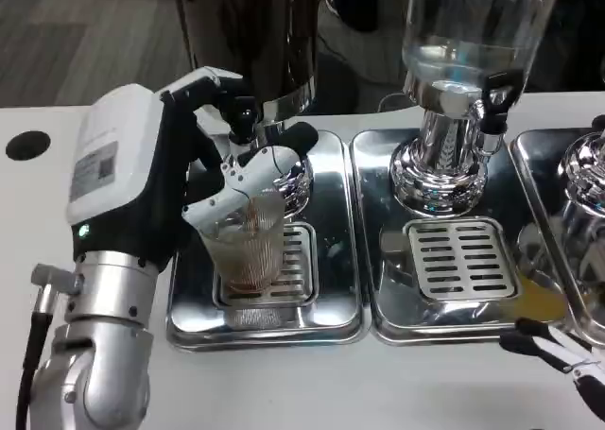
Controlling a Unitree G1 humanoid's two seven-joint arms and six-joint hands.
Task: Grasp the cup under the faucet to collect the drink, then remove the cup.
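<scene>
My left hand (203,156) sits closest, fingers at the faucet above the ribbed clear cup (250,250); a label on its white back is too blurred to read. The cup stands upright, mouth up, on the drip grate (295,260) beneath the faucet (244,118). My right hand (567,354), fingertips showing low at the edge, I can't judge.

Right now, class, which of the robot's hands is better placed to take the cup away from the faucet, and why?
The left. The left hand is already above the ribbed cup on the drip grate beneath the dark dispenser's faucet. The right hand sits low at the table's near right edge, beyond the middle tray.
</scene>
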